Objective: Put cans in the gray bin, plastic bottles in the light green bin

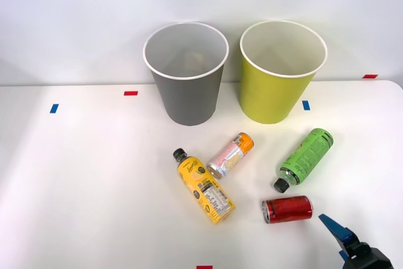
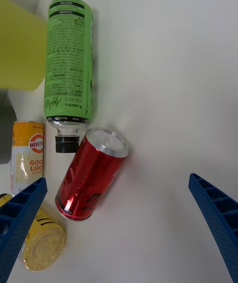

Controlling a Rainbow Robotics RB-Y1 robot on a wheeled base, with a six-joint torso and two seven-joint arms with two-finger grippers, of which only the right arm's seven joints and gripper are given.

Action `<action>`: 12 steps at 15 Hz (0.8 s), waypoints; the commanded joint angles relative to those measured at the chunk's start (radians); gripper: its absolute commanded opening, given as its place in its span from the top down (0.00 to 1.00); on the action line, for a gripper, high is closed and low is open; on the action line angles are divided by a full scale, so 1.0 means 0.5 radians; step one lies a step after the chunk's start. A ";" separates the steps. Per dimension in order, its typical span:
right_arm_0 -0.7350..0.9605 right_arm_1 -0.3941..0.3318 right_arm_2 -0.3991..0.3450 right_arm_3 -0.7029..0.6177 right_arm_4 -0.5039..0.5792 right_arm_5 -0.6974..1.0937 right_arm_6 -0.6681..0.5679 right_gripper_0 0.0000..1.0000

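On the white table lie a red can [image 1: 288, 208] [image 2: 92, 174], a pale pink can with an orange end [image 1: 230, 155] [image 2: 27, 162], a yellow bottle [image 1: 204, 187] [image 2: 42, 238] and a green bottle [image 1: 305, 157] [image 2: 69, 64], both black-capped. Behind them stand the gray bin [image 1: 187, 75] and the light green bin [image 1: 281, 72] [image 2: 19, 46]. My right gripper [image 1: 345, 239] [image 2: 116, 228] is at the front right, just right of the red can, open and holding nothing. In the wrist view its blue ribbed fingers [image 2: 20, 218] stand wide apart, with the red can ahead between them.
Small red and blue tape marks [image 1: 130, 93] dot the table. The table's left half [image 1: 82, 181] is bare white surface. A pale wall rises behind the bins.
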 commanded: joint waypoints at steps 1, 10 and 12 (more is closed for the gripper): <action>-0.090 0.058 -0.102 -0.173 0.246 0.458 -0.244 0.01; -0.554 0.199 -0.114 -0.414 0.731 1.683 -1.486 0.01; -0.738 0.172 -0.111 -0.414 0.750 1.879 -1.670 0.01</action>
